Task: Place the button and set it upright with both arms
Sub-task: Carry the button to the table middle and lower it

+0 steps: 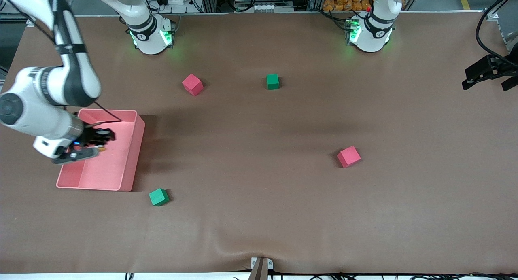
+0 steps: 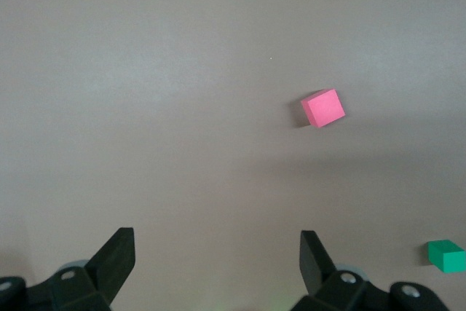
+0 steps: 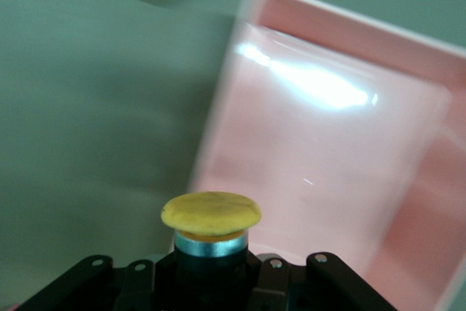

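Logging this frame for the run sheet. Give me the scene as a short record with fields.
right gripper: over the pink bin, shut on the button
button: yellow-orange cap showing above the fingers
left gripper: open, in the air over bare table at the left arm's end, waiting
table: two pink cubes, two green cubes
bin: at the right arm's end of the table

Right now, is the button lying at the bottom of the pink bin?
No, the button sits clamped in the right gripper, up above the pink bin.

button [image 3: 211, 215] — yellow-orange cap, silver collar | held above pink bin [image 3: 437, 180]
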Controlling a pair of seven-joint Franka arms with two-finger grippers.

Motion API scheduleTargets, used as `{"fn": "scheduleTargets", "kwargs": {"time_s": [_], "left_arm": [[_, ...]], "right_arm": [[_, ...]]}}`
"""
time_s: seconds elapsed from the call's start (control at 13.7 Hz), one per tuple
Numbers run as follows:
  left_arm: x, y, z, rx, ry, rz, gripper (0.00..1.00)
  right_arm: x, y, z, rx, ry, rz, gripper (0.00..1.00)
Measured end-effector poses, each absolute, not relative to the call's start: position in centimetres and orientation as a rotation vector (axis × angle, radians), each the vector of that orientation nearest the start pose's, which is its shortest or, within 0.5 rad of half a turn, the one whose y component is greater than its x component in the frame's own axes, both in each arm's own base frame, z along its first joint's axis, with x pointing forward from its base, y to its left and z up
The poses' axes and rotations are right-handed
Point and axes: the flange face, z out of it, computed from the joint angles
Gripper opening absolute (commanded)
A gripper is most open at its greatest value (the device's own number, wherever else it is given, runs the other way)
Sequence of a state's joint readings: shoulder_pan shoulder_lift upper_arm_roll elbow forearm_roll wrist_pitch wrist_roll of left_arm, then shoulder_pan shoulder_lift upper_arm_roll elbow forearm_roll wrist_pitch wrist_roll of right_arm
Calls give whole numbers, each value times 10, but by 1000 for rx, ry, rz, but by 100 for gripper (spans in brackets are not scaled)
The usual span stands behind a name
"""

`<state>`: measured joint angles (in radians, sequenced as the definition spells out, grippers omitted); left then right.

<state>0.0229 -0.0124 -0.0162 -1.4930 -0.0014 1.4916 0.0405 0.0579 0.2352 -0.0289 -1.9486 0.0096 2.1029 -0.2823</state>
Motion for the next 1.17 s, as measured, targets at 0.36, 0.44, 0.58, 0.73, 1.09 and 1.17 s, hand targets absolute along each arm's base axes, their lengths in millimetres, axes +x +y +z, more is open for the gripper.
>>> {"fn": "scheduleTargets", "kwargs": {"time_s": [0.36, 0.44, 0.58, 0.73, 1.09, 1.17], "left_arm": [[543, 4, 661, -3142, 52, -17, 100], [543, 4, 661, -3142, 53, -17, 100], [543, 4, 660, -3142, 53, -16, 100], [543, 4, 660, -3142, 53, -16, 100], [543, 4, 660, -3142, 51, -15, 100], [543, 6, 660, -3142, 47, -15, 100]], "right_arm": [[587, 178, 358, -3054, -720, 22, 9], [583, 206, 352, -3057, -703, -11, 9], [574, 258, 341, -3059, -667, -58, 11], [567, 311, 331, -3063, -625, -72, 11], [545, 432, 285, -3130, -416, -111, 11], [541, 451, 272, -3158, -367, -136, 11]]}}
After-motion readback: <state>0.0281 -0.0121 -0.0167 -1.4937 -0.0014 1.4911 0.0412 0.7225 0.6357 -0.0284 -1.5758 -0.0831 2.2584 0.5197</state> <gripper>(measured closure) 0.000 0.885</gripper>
